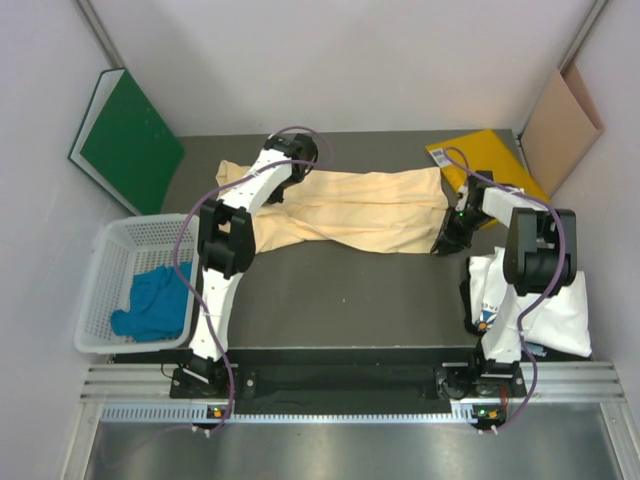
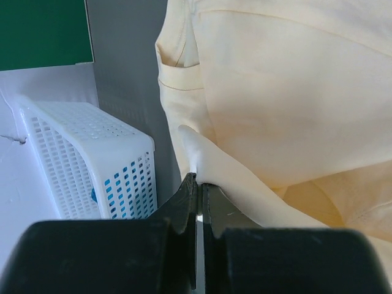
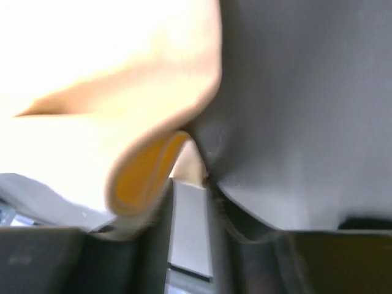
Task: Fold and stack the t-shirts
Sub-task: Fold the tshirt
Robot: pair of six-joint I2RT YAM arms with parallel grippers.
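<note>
T-shirts first: the peach-yellow t-shirt [image 1: 350, 210] is stretched sideways across the back half of the desk [image 1: 340, 300], with a claw on each end. The left claw [image 2: 197, 187] is pinched together on a thin fold at the shirt's left edge. The right claw [image 3: 191, 174] is just closing on the opposite edge, where the cloth curls over one finger.

Our guess at why it's held like this: gripping both ends keeps the fabric spread, so it can be laid out or folded over without bunching up. It looks creased and a bit twisted through the middle though, so we'd say the fold is at an early stage.

Containers: the white basket [image 1: 120, 250] sits at the desk's left edge, just beside the left arm, and the teal-blue t-shirt [image 1: 155, 300] is crumpled inside it. The white t-shirt [image 1: 560, 315] with the small print isn't in any container. It lies on the desk by the right arm's base, partly hidden by the arm. The yellow folder [image 1: 495, 160] lies flat at the back right, just behind the right claw.
</note>
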